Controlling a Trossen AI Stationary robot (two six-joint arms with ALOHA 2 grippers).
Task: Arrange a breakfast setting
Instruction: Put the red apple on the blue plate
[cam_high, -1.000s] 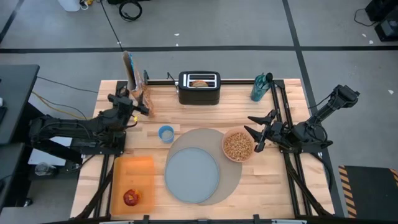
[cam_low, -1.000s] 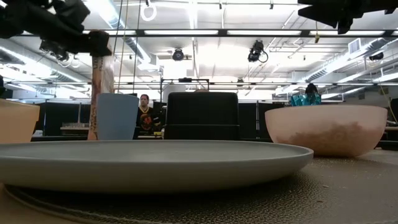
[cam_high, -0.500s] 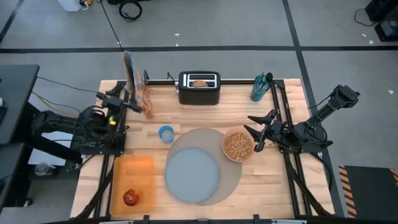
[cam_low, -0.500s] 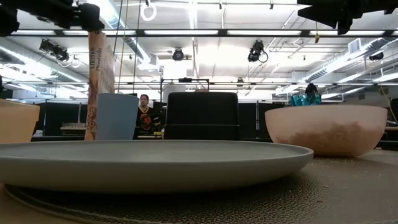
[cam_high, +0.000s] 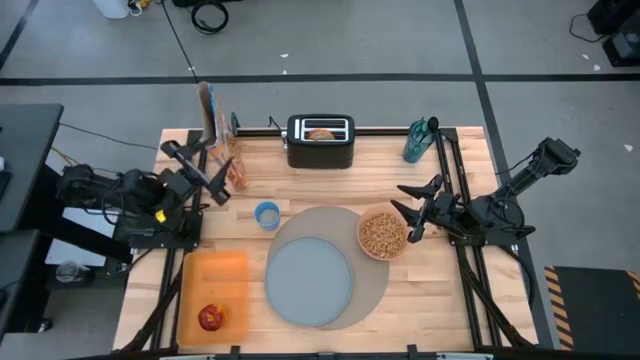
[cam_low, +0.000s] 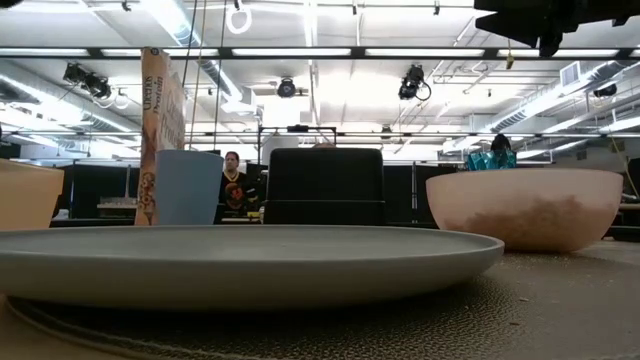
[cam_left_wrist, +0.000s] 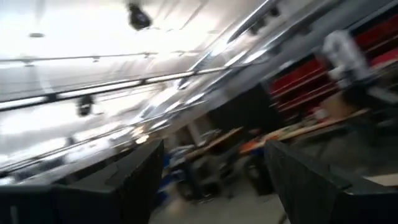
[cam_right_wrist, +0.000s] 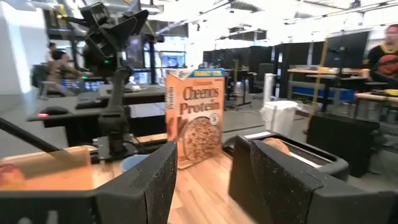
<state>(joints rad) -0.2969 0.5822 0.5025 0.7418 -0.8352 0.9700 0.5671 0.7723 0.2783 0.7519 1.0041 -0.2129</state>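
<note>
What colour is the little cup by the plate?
Light blue; the cup shows best in the high view.

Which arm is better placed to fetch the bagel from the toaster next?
Probably the right. The right gripper, open and empty, waits beside the pink bowl and faces the toaster. The left gripper, also open, sits by the cereal box, pointing upward.

Only one thing here carries readable print — the cereal box. In the right wrist view its orange front reads "Cheerios" with "Protein" beneath it; the small blue banner along the top edge is too fine to read. In the low view the box's narrow side shows vertical lettering — too small to make out. No other label can be read.
</note>
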